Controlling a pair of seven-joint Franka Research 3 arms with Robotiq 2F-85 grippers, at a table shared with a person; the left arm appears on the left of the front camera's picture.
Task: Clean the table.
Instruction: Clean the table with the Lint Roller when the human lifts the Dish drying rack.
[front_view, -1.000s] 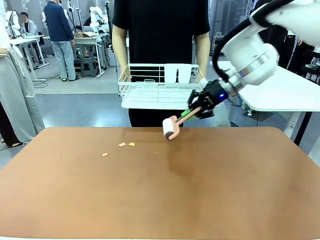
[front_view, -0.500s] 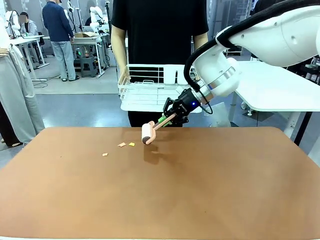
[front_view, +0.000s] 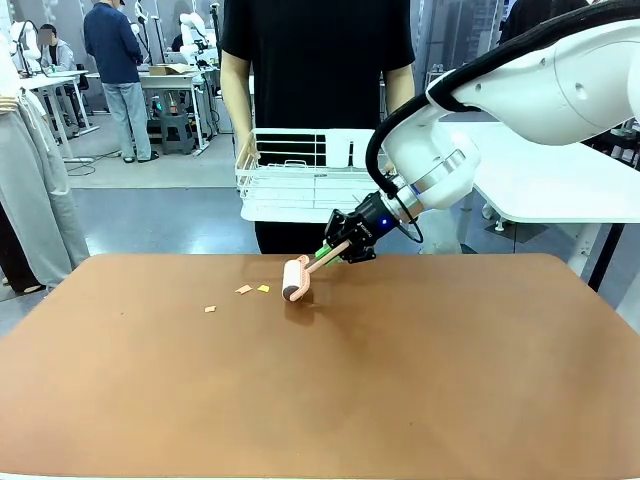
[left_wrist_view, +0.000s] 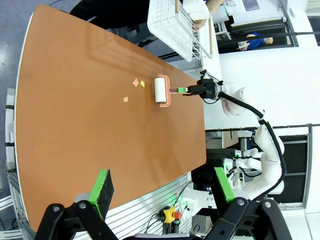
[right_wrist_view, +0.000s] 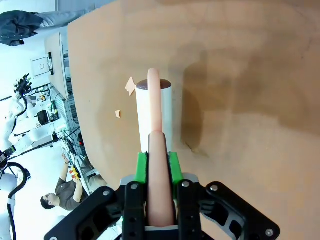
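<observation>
1. Table (front_view: 400, 380): terracotta top, rounded corners; it spans the whole near field of the front view; the far edge faces the person (front_view: 315, 60).
2. Right arm (front_view: 540, 90): enters from picture right and reaches across the middle toward the far part of the table.
3. Person: stands at the far edge, holding a white wire basket (front_view: 300, 185) with both hands at waist height, off the table.
4. White table (front_view: 560, 185): stands beyond the far right corner.
5. Left gripper (left_wrist_view: 162, 187): raised well above the table, looking down on it; jaws spread wide; nothing between the green pads.
6. Right gripper (front_view: 342, 247): jaws closed on the pink handle of the roller (front_view: 296, 278); the wrist view shows the green pads pressed against both sides of the handle (right_wrist_view: 161, 190).
7. Roller: white drum in a pink frame; it sits low over the far middle of the table, slanted down from the gripper; contact with the surface cannot be confirmed.
8. Scraps (front_view: 244, 289): three small bits on the table; two lie just to the robot's left of the drum, one pale orange, one yellow; the third lies further left (front_view: 210, 309).
</observation>
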